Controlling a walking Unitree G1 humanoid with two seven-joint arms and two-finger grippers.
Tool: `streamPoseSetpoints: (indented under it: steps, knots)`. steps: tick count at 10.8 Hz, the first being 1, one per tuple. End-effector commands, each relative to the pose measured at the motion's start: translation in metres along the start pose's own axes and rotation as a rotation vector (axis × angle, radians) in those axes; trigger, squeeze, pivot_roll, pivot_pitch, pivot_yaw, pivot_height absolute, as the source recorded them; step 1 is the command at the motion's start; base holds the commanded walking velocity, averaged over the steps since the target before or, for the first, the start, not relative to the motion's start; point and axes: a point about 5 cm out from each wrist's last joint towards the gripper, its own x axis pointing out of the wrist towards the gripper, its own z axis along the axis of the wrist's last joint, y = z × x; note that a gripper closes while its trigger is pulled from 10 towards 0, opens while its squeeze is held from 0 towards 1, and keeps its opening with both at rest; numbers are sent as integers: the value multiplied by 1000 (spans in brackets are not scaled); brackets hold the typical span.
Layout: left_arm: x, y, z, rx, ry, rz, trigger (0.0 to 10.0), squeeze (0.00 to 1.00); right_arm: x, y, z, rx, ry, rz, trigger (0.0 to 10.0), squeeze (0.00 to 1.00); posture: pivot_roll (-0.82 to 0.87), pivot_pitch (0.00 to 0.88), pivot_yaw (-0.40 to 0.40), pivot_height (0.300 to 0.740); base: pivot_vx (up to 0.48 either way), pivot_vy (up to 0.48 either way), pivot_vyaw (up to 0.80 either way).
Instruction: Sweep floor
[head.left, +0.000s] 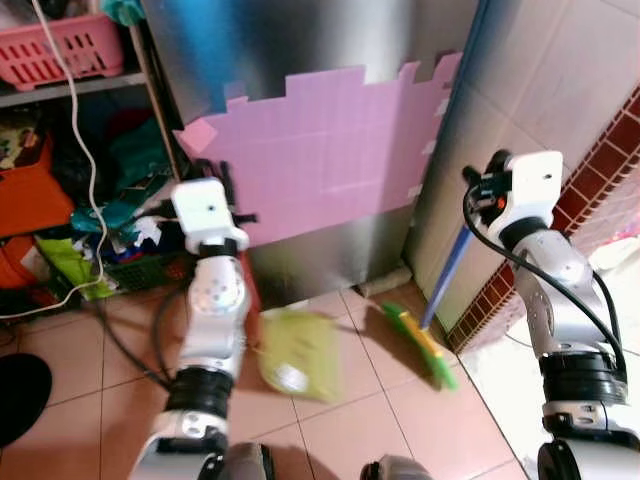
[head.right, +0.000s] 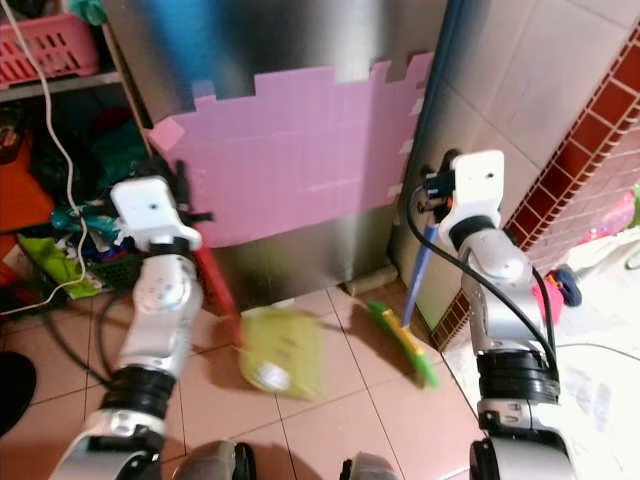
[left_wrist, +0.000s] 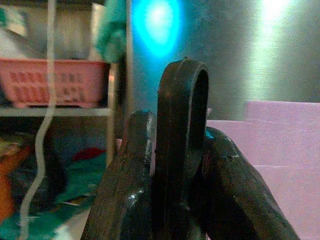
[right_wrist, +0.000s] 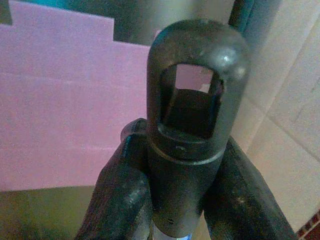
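1. Fingers (right_wrist: 120, 200) of my right gripper (right_wrist: 185, 200) are clamped on the black hanging-loop cap of the broom handle (head.left: 448, 275), one pad either side; the loop stands straight up out of the grip.

2. From that grip the blue handle slants down and towards the middle of the floor, ending in the green broom head (head.left: 425, 345), which rests on the tiles just beside the foot of the wall. Its long axis runs from high on my right to low near the centre, so I judge the coming sweep would draw the head leftward.

3. Lying that way is the green dustpan (head.left: 298, 352), blurred, its mouth near the floor and close to the broom head but apart from it.

4. Fingers (left_wrist: 125, 185) of my left gripper (left_wrist: 177, 200) are pressed on the dark loop at the top of the dustpan's red stem (head.right: 215, 285), which drops from the gripper to the pan. The left arm holds the pan; the right arm drives the broom.

5. Behind both tools stands a steel cabinet front (head.left: 300, 40) partly covered by a pink tiled sheet (head.left: 330, 150). A tiled wall (head.left: 570, 70) with a red brick band closes in the right side.

6. On my left are cluttered shelves with a pink basket (head.left: 60, 50) and a white cord (head.left: 85, 150) hanging down past them.
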Motion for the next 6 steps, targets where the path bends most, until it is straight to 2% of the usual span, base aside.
streamPoseSetpoints:
  steps: [1,2,5,6]
  knots:
    - [2,0,16,25,-61,4,10000,0,2,-3,8,23,-40,10,10000,0,-138,0,14,740,0,0,0]
    - [-2,1,17,44,-45,20,10000,0,1,0,5,29,-42,17,10000,0,-132,0,14,740,0,0,0]
    - [-11,-8,23,75,-28,10,10000,0,1,13,-3,46,-34,55,10000,0,-105,0,15,740,0,0,800]
    - [-11,-6,25,81,-22,21,10000,0,2,14,-4,51,-33,55,10000,0,-100,0,12,740,0,0,0]
